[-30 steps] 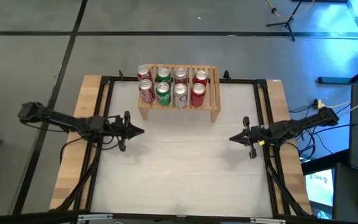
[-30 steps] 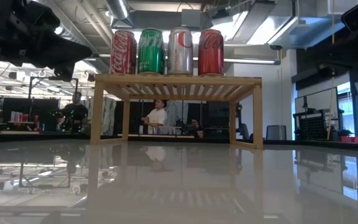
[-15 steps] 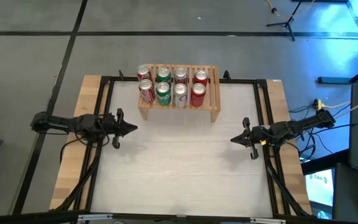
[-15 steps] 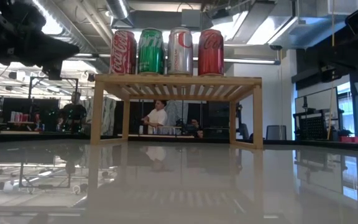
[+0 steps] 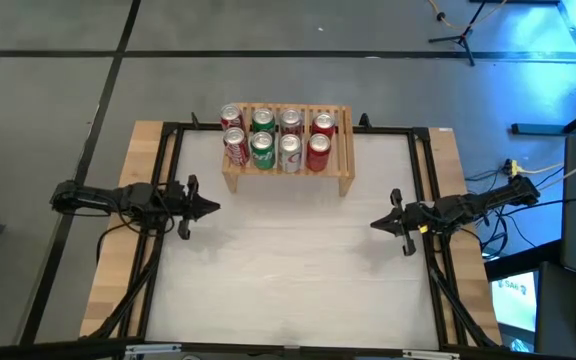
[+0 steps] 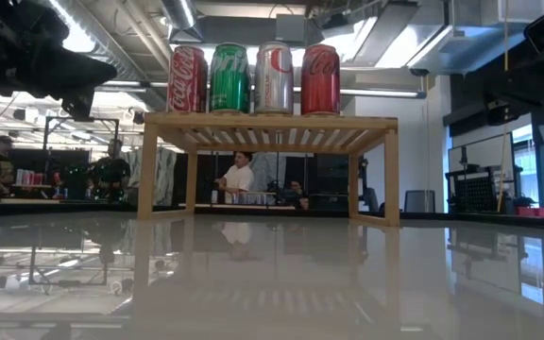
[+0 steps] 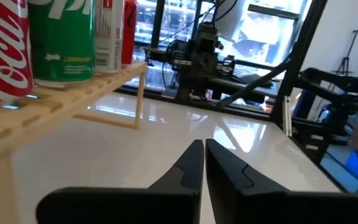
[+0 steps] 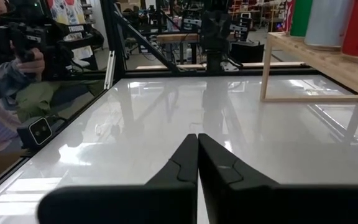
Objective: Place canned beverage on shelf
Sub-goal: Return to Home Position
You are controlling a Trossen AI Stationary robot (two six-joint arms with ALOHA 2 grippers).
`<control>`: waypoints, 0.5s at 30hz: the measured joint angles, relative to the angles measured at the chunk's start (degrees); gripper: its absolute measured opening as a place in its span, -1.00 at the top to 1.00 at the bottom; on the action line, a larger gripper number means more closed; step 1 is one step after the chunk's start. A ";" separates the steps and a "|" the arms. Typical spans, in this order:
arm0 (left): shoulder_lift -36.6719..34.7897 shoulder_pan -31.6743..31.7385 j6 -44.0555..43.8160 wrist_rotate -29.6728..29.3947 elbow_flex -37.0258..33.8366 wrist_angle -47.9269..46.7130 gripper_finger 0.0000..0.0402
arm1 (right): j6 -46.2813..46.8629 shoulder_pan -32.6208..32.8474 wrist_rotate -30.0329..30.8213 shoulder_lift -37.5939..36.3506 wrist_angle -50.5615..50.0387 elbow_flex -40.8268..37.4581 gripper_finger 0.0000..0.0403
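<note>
Cans stand in two rows of four on the shelf, a low light-wood rack in the upper middle of the high view, at the top edge of the table. The shelf top is made of thin parallel bars, its legs are open frames of thin wood, and the right end of the slats is bare.

In the low view the front row reads from left to right: a red Coca-Cola can, a green can, a silver can with a red letter, and another red can. All are upright cylinders with glossy printed sides, packed close side by side.

The table top is white and shiny enough to mirror the rack. Pale bare wood shows along its left and right borders, crossed by a black frame.

My left gripper hangs over the left middle of the table, pointing right, well apart from the shelf. Its two dark, tapered fingers lie pressed together with only a hairline between them, and they hold nothing. My right gripper hangs at the right middle, pointing left. Its matte black fingers are likewise closed on nothing.

Beyond the table, in the low view, people show under the shelf.
</note>
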 joint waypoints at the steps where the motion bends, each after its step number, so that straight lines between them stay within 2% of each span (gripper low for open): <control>1: 0.00 0.00 0.19 0.03 -0.03 0.02 0.94 | 0.00 0.00 -0.01 0.01 -0.03 0.00 0.96; 15: 0.00 0.00 0.60 -0.66 -0.03 0.16 0.94 | 0.00 0.00 0.00 0.02 -0.04 -0.02 0.96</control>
